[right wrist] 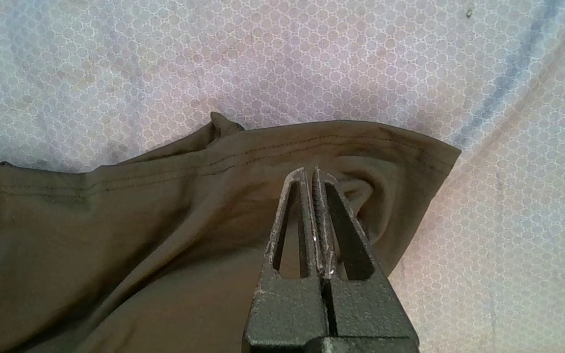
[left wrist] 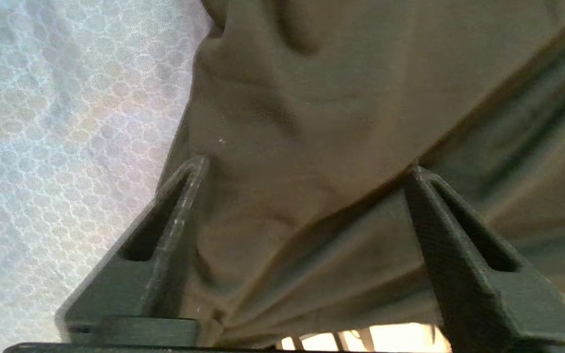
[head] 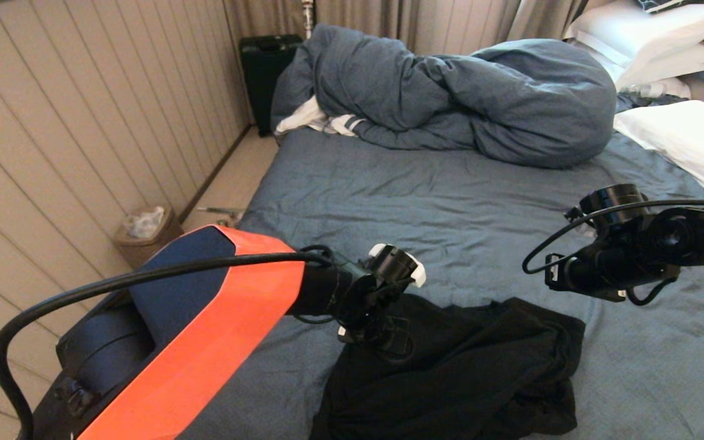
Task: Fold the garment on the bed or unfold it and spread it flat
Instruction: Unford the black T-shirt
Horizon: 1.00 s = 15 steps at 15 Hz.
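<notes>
Step in hand looks like regrasping for the unfold or spread: the black T-shirt [head: 450, 366] lies crumpled in a heap on the near part of the bed [head: 425, 201], on the blue-grey sheet, no print or text visible from here. Left gripper [head: 382, 333] sits low at the heap's far-left edge, arm reaching in from the left, wrist angled down; in its wrist view the fingers [left wrist: 179, 220] stand wide apart with bunched cloth [left wrist: 312, 147] between and beyond them, nothing pinched. Next move, my guess: lower onto a fold or hem, close on a single layer, then lift and pull outward; risk is grabbing several layers or the sheet. Right gripper [right wrist: 314, 206] hovers over the far-right edge of the shirt, arm held roughly level from the right; jaws pressed together, empty, tips over a stitched hem [right wrist: 312, 142] near a cloth corner. It would need to open before taking that hem. Bunched duvet [head: 462, 98] and white pillows [head: 682, 140] lie well apart at the far end.
</notes>
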Motion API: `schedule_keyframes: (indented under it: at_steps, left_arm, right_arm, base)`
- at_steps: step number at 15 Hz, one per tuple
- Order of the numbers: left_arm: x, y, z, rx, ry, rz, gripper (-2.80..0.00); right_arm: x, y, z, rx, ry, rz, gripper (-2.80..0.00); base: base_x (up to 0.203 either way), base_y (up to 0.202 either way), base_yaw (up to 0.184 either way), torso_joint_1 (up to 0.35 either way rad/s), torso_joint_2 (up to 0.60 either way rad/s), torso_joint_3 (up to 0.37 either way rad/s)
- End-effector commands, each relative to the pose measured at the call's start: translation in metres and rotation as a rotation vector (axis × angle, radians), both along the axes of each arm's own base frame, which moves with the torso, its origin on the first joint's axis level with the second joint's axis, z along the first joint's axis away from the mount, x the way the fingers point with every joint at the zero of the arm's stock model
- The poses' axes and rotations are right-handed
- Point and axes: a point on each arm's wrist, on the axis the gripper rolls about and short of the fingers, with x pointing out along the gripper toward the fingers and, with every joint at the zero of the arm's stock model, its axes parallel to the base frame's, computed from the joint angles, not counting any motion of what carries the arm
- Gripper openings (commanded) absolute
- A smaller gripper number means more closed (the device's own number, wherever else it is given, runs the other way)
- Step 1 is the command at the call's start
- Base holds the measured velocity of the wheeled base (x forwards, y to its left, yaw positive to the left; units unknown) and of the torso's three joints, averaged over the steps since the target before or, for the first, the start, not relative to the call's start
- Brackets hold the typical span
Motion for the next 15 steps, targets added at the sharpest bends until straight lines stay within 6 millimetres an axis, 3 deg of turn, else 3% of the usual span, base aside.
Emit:
schedule_keyframes:
  at_steps: [1, 8, 11, 15]
  left_arm:
    - [0.001, -0.001, -0.008, 0.012, 0.011, 0.002, -2.8]
    - [0.0, 0.0, -0.001, 0.0, 0.007, 0.012, -2.8]
    - [-0.012, 0.009, 0.035, -0.047, -0.023, 0.013, -2.8]
    - [-0.052, 0.029, 0.103, -0.144, -0.085, -0.014, -2.8]
  right_arm:
    - [0.0, 0.0, 0.0, 0.001, 0.001, -0.001, -2.8]
    - [-0.002, 0.0, 0.005, 0.001, -0.014, 0.002, -2.8]
    - [-0.006, 0.001, 0.006, 0.002, -0.013, 0.006, -2.8]
    - [-0.018, 0.002, 0.01, 0.004, -0.015, 0.006, -2.8]
  base:
    - [0.0, 0.0, 0.0, 0.0, 0.0, 0.0]
    - [0.0, 0.0, 0.0, 0.0, 0.0, 0.0]
    - [0.0, 0.0, 0.0, 0.0, 0.0, 0.0]
    - [0.0, 0.0, 0.0, 0.0, 0.0, 0.0]
